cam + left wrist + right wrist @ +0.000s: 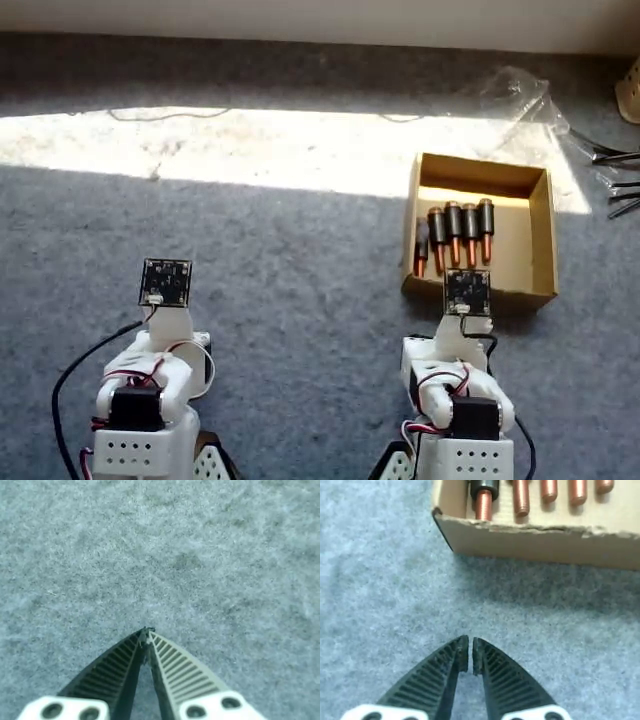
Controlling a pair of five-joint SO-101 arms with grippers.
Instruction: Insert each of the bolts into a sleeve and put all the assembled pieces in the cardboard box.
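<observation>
1. Five assembled pieces [455,238] lie side by side in the cardboard box [480,172], just ahead of the right arm. The task looks finished, or very nearly so.
2. The left gripper [148,631] hangs over the grey felt [200,555], ribbed fingers pressed together with nothing between them.
3. The right gripper [470,647] sits just short of the box's near wall, closed to a hairline and holding nothing.
4. Each piece is a copper-coloured threaded bolt [483,505] in a dark, smooth cylindrical sleeve [482,486]. The box is brown corrugated card with a ragged near edge.
</observation>
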